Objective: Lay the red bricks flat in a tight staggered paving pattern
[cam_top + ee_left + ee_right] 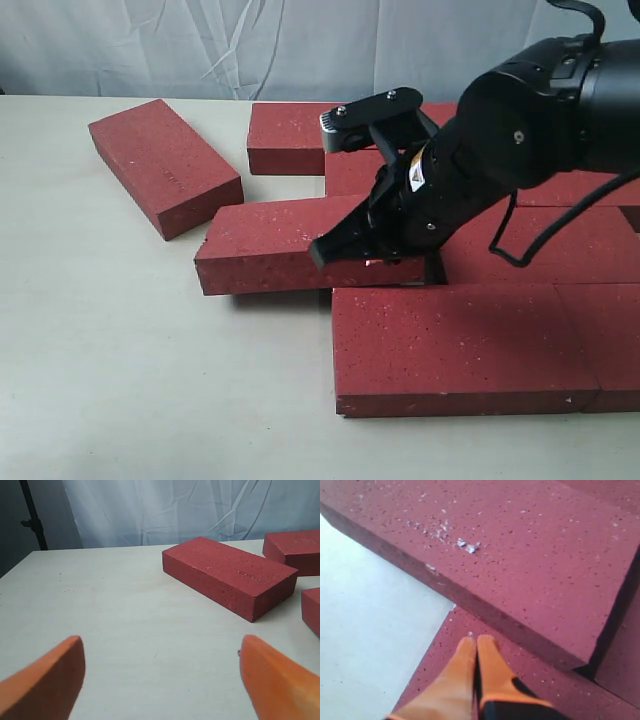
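Several red bricks lie packed flat at the right, with a front brick (450, 345) nearest the camera. One red brick (265, 245) lies skewed, its right end propped on its neighbours. My right gripper (325, 252) is shut with nothing between its fingers. Its tips (476, 642) rest low over the front brick (555, 680), right beside the long side of the skewed brick (520, 555). A loose brick (165, 165) lies at an angle on the left. My left gripper (160, 675) is open over bare table, short of that loose brick (227, 575). It does not show in the exterior view.
Another brick (290, 135) lies at the back by the white cloth backdrop (250, 40). The pale tabletop (120, 360) stretches left and forward of the bricks. A black cable (540, 235) loops off the right arm over the laid bricks.
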Available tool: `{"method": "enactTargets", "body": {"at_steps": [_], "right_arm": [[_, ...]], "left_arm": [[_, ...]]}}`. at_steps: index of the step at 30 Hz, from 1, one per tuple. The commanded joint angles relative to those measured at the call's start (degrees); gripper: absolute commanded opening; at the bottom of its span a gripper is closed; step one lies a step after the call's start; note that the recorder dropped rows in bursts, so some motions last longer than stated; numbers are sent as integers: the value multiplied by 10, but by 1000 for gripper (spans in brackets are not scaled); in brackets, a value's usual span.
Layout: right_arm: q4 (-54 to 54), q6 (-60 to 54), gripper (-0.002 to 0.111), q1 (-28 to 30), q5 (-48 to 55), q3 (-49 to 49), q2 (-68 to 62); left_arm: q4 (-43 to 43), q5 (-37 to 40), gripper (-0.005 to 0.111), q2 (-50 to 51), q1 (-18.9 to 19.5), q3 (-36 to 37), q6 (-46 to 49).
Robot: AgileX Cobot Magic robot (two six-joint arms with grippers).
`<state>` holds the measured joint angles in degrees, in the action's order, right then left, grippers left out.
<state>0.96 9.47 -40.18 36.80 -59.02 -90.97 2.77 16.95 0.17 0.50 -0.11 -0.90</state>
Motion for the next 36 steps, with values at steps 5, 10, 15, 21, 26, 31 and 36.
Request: {"method": "enactTargets", "body": {"at_steps": [5,10,15,21,26,31,36], "right_arm": [[4,-4,-1,-6,3,-2,-51],[4,-4,-1,-6,-13,-2,-84],[4,-4,-1,-6,-42,-2,-107],[10,-4,-1,-5,-64,-2,-132],[10,-4,-1,-5,-70,-2,-136],[14,-4,-1,-5,-62,-2,-113],[37,-4,-1,-5,-46,-2,-68]], "left_arm": [[-3,-6,79,-2,0,1,-2],[-3,-6,79,-2,0,1,-2],[-3,-6,79,-2,0,1,-2],[-3,-6,79,-2,0,1,-2],[-3,-6,79,-2,0,1,-2],[-3,-6,79,-2,0,1,-2],[-3,-6,79,-2,0,1,-2]]}}
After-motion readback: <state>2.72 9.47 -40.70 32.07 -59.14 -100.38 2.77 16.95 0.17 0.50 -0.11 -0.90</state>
